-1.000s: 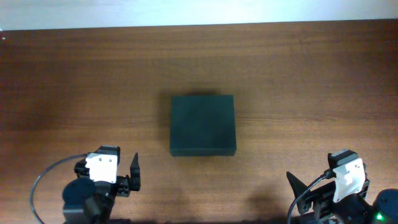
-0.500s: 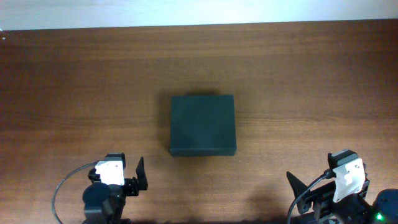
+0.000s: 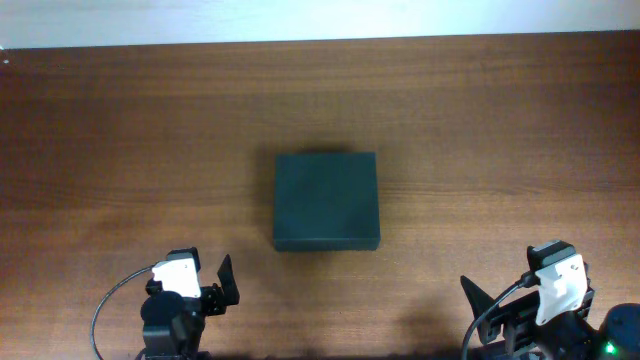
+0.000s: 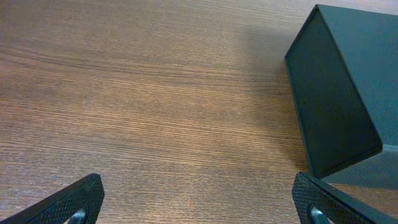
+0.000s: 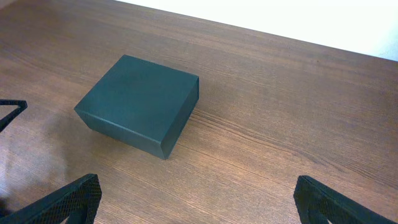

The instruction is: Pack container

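Two jaws, left and right, gape wide and empty, well apart from the shut container (image 3: 327, 200)

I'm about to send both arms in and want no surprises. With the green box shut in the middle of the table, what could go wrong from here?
1. The box sits loose on the smooth table, so prying its lid with one hand may just slide it.
2. The open left hand is close to the box's near corner. Driving straight ahead could knock it.
3. Nothing to pack shows in any view.
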`<state>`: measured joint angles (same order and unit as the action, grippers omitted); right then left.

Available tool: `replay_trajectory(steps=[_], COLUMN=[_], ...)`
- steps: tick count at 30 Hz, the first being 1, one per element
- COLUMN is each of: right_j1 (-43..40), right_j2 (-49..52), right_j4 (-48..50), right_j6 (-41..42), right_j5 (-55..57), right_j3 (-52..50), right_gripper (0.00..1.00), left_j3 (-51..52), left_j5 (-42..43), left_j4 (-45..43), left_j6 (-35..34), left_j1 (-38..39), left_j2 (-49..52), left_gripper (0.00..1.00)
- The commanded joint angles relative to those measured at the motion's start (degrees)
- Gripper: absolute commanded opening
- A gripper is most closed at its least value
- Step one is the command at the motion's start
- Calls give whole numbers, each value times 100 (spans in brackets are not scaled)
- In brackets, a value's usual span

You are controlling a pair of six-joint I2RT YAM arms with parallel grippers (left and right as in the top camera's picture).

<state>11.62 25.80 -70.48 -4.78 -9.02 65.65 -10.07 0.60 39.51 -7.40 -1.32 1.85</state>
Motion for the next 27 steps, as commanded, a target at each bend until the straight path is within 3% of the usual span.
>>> replay_trajectory(steps=[1, 21, 27], right_j1=[33, 33, 33], right_j2=[-20, -24, -186], right_j4=[15, -90, 339], right_j6=[-35, -37, -37], right_j5=[50, 70, 675], right_j3=[-13, -13, -487], right_gripper=[99, 99, 99], left_j3=[37, 37, 37], left_j5=[-85, -85, -85], left_j4=[-28, -28, -28], left_j6=[-72, -72, -72], left_j1=[-39, -39, -39], left_j2=[-74, -74, -74], left_gripper=[99, 99, 99])
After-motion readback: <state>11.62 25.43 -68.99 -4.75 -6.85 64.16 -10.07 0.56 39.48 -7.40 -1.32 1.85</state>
